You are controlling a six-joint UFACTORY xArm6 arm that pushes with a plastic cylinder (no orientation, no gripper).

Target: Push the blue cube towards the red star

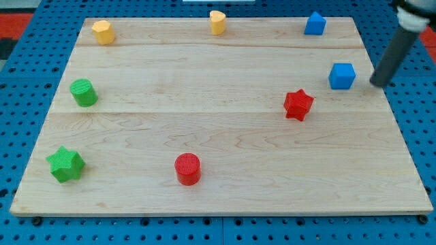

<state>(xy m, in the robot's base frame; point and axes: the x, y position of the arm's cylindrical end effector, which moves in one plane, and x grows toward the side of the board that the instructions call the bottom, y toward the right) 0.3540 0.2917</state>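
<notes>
The blue cube (342,75) sits on the wooden board near the view's right edge. The red star (298,104) lies below and to the left of it, a short gap apart. My tip (377,84) is just to the right of the blue cube, a small gap from its right face, at about the same height on the board. The dark rod slants up towards the view's top right corner.
A second blue block (315,24) stands at the top right. A yellow block (217,22) is at top centre and another yellow block (103,31) at top left. A green cylinder (84,92), a green star (65,164) and a red cylinder (187,169) lie left and below.
</notes>
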